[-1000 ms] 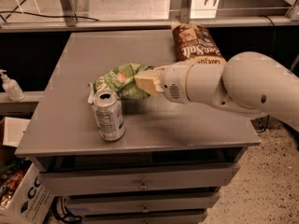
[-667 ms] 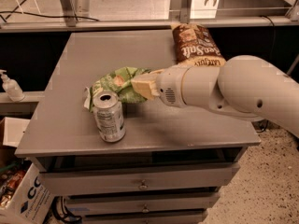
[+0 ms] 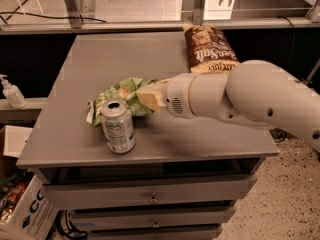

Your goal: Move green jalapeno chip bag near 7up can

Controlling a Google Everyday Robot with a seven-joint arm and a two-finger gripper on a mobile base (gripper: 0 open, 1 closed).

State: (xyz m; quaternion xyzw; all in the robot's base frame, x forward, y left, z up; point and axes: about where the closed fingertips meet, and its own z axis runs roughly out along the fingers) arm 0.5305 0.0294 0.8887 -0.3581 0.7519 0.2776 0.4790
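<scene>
One pincer (image 3: 148,97) is at the green jalapeno chip bag (image 3: 121,91) at twelve o'clock of the 7up can (image 3: 117,127), a brown "Sea Salt" bag (image 3: 210,49) lying at one o'clock on the table (image 3: 210,139).

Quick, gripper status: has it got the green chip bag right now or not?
Gripper: at the green jalapeno chip bag, right behind the 7up can; whether it grips the bag cannot be told.
</scene>
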